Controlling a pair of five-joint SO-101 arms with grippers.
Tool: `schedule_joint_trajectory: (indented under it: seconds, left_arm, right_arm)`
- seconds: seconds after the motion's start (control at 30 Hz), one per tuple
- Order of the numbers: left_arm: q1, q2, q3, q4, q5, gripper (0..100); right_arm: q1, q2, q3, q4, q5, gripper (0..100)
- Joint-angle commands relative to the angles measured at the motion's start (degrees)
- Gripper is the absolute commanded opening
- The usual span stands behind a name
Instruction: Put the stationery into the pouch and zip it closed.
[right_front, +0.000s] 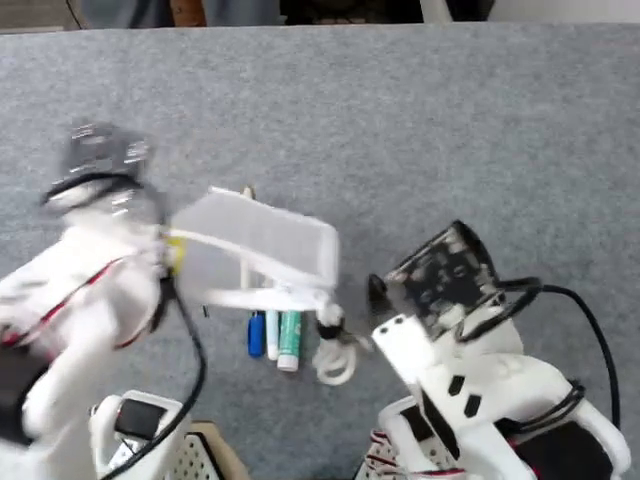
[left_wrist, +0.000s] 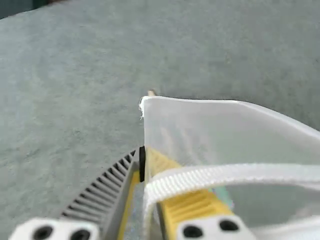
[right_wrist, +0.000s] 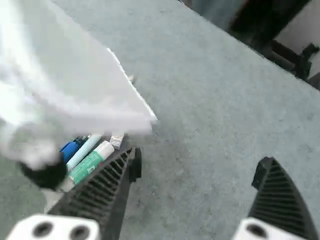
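Grey carpet-like table (right_front: 450, 120), watched from my remote station: the white translucent pouch (right_front: 262, 240) is hanging tilted just above the surface, lifted by one end. The stationery (right_front: 278, 338), a blue pen and two pale tubes, one green-labelled, is lying side by side at the pouch's near edge and poking out from under it; I cannot tell whether the far ends are inside. I am reading the lift as a way of keeping the pouch's mouth raised and steady for loading. The left gripper (left_wrist: 144, 161) is clamping the pouch's end seam between its yellow and black fingers, with a white webbing strap (left_wrist: 225, 175) crossing just in front. The right gripper (right_wrist: 200, 172) is hovering low near the pouch's opposite end, jaws spread wide with nothing between them. The stationery is sitting just beside one of its fingers and the zip cord (right_front: 333, 358) is close by, so it is probably lining up a pickup.
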Motion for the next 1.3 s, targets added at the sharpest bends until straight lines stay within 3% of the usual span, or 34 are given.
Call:
schedule_joint_trajectory:
  seconds: [0.0,0.13,0.3,0.43,0.73,1.03,1.27]
  left_arm:
    - [-8.40,-5.36,0.84,0.18,0.26,3]
    - [-13.14,-8.53,10.51,0.18,0.26,3]
    - [-14.37,-9.32,23.87,0.00,2.20,3]
    - [-15.16,-8.97,26.51,-2.37,4.31,3]
    - [-33.19,-8.79,24.31,-5.89,3.87,3]
    - [-31.60,-8.79,28.53,-3.96,1.58,3]
    - [-31.78,-8.79,31.34,-7.03,2.73,3]
  right_arm:
    - [3.34,0.40,0.31,-0.88,-1.93,36.1]
    - [4.13,0.48,1.45,-0.97,-1.93,36.1]
    - [4.13,1.27,5.32,-0.62,-2.02,36.1]
    - [4.22,6.99,5.85,0.44,-2.02,36.1]
    - [4.75,20.88,0.57,1.23,-2.02,36.1]
    - [3.34,32.40,-1.63,-1.23,-3.43,36.1]
    - [-10.02,50.86,-3.12,-6.77,-5.19,36.0]
